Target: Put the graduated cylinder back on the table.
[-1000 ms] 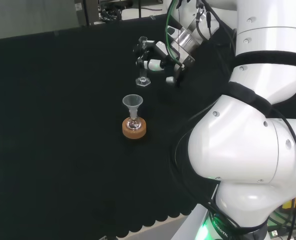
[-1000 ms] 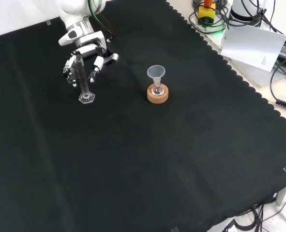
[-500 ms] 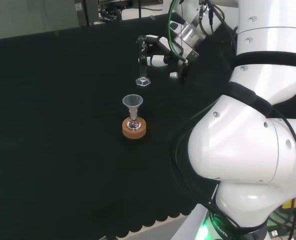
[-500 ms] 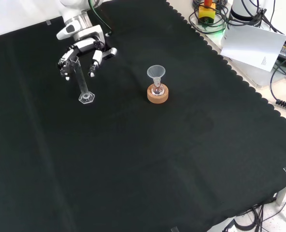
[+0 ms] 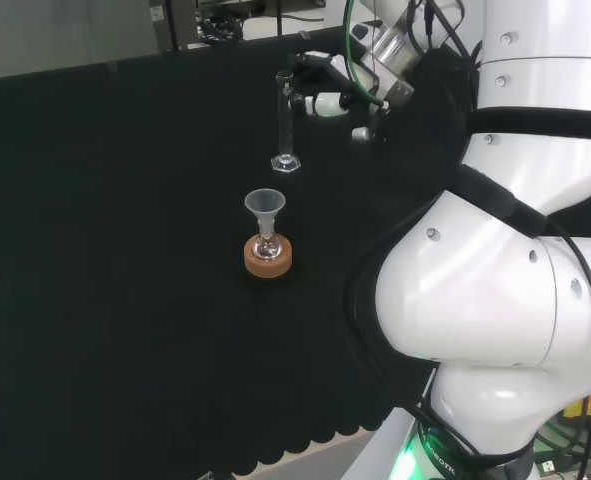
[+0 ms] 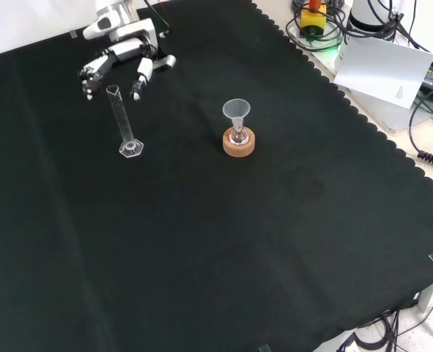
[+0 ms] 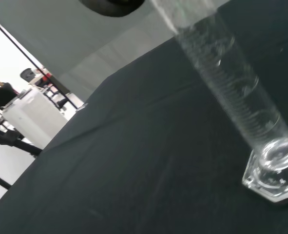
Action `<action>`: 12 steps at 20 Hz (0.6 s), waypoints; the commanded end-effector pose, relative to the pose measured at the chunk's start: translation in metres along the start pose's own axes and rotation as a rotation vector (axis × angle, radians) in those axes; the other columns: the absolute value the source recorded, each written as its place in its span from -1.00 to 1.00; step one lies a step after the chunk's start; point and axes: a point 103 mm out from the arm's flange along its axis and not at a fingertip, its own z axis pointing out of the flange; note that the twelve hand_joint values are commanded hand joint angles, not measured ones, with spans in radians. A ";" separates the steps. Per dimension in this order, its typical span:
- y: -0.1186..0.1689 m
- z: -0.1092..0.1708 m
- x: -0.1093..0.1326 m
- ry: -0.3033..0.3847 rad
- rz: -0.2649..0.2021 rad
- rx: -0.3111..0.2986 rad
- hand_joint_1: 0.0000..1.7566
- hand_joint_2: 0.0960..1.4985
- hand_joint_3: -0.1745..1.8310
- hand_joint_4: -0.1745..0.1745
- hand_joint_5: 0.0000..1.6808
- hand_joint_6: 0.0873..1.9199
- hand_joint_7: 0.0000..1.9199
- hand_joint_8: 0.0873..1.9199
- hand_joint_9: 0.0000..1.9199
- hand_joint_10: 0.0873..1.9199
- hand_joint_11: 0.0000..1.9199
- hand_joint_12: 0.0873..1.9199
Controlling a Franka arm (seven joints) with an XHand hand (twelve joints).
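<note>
One clear glass graduated cylinder with a hexagonal foot point(image 6: 124, 122) is standing on the black cloth point(image 6: 238, 235), alongside one clear funnel point(image 6: 236, 111), one small glass flask point(image 6: 237, 136) and one round cork ring stand point(image 6: 239, 143).

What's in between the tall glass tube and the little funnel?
Nothing. In the front view, just bare black cloth lies between the graduated cylinder and the funnel on its cork ring.

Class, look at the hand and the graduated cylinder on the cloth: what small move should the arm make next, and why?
Probably lift the hand a little farther up and away. The graduated cylinder stands upright on its base on the black cloth, and the open fingers are clear of its rim, so backing off avoids knocking it.
</note>
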 end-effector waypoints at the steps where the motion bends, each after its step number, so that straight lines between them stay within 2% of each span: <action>1: -0.035 -0.064 0.022 -0.138 0.074 -0.038 -0.05 0.20 -1.00 -0.52 -0.68 -0.97 -0.83 -0.35 -0.33 -1.00 -0.86 0.41; 7: -0.073 -0.112 0.063 -0.251 0.127 -0.070 -0.06 0.20 -1.00 -0.52 -0.68 -0.99 -0.83 -0.35 -0.33 -1.00 -0.88 0.42; 12: -0.109 -0.140 0.102 -0.351 0.161 -0.082 -0.09 0.20 -1.00 -0.53 -0.68 -1.00 -0.84 -0.35 -0.34 -1.00 -0.88 0.42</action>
